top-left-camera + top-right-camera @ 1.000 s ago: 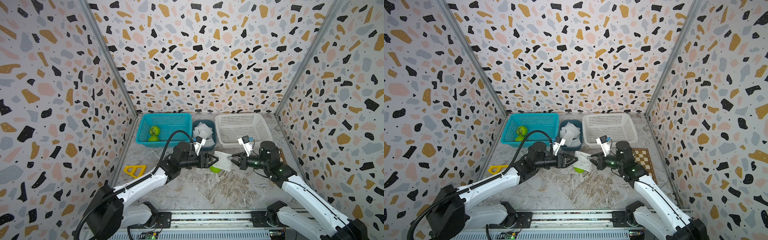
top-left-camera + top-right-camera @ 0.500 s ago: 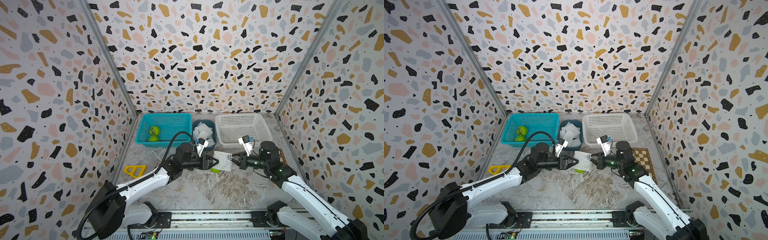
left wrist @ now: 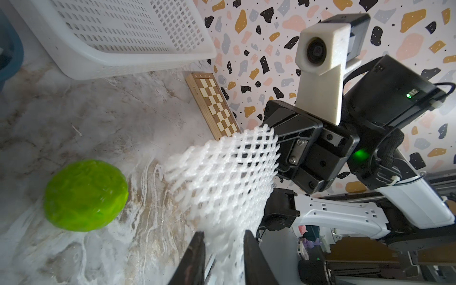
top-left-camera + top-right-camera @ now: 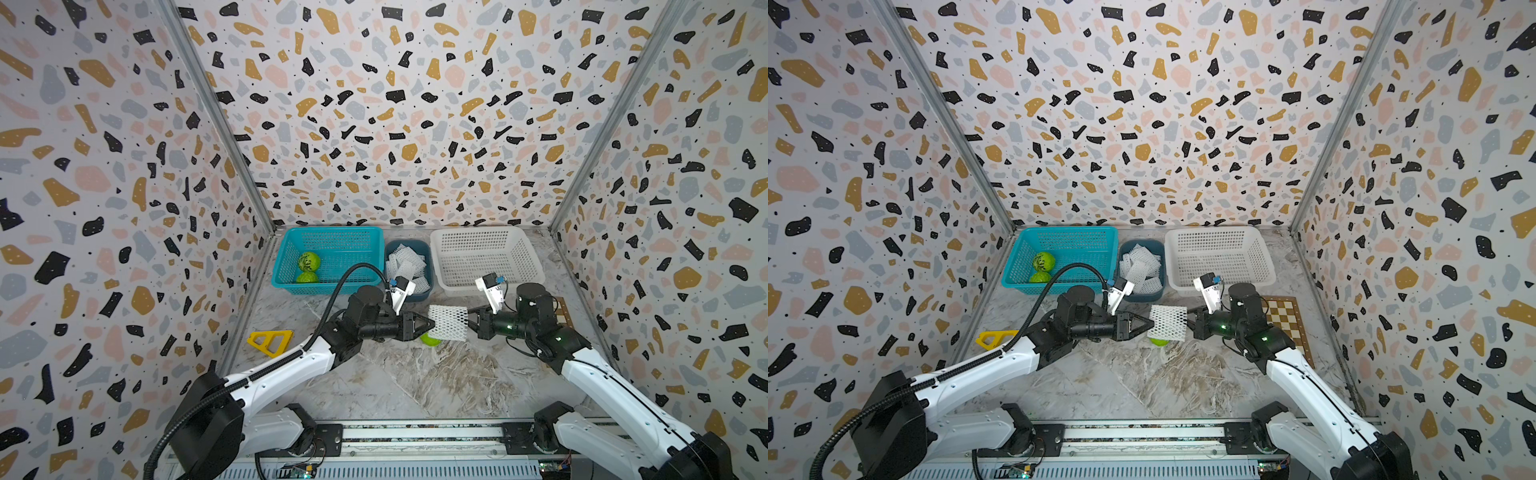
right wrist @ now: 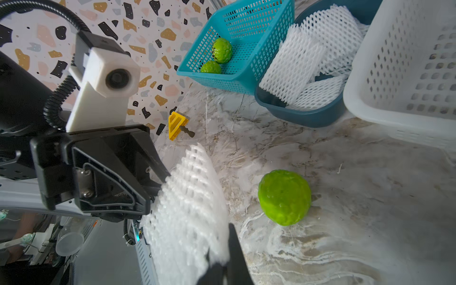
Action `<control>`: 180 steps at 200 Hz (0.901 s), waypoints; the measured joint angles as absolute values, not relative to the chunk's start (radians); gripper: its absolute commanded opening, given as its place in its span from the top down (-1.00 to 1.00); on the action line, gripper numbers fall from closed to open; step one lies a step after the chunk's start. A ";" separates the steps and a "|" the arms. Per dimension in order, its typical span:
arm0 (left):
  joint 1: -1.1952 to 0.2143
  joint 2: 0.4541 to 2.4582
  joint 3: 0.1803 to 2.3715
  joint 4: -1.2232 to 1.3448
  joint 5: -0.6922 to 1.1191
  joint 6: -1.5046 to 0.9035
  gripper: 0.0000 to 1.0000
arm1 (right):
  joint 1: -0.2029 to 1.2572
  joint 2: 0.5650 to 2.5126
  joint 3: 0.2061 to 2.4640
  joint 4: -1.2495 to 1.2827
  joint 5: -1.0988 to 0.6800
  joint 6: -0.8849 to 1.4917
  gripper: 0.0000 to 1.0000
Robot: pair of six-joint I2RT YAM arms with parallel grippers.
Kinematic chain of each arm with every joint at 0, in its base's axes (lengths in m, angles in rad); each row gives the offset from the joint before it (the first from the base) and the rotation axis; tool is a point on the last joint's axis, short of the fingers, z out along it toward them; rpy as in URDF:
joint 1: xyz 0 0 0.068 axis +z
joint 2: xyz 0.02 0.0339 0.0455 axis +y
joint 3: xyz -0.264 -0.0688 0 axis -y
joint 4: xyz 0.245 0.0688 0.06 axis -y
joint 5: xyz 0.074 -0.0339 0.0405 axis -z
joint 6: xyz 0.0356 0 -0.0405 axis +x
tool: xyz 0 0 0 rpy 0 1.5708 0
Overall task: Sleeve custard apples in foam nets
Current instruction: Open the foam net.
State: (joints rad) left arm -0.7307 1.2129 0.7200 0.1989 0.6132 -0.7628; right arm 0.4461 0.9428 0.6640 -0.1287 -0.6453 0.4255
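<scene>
End effector (image 4: 471, 322) on net (image 4: 449, 323); basket (image 4: 332, 229), apples (image 4: 308, 261)

1 white diamond-mesh foam net (image 4: 449, 323) hung above desk (image 4: 415, 386) ctr, pinched at both ends. 1 bumpy green custard apple (image 4: 430, 340) lay on desk close by. 2 other apples (image 4: 308, 262) sat in teal basket (image 4: 332, 230), far left; spare nets (image 4: 405, 264) piled in blue bin (image 4: 429, 270) beside it.
</scene>
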 measured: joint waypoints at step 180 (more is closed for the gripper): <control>-0.731 1.232 0.749 0.126 0.608 -0.744 0.25 | 0.503 0.944 0.695 -0.170 -0.523 0.379 0.95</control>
State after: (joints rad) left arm -0.7307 1.2316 0.7490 0.1265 0.6083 -0.7437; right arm 0.5034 0.9436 0.6949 -0.1696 -0.5232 0.3790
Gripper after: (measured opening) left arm 0.380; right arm 0.046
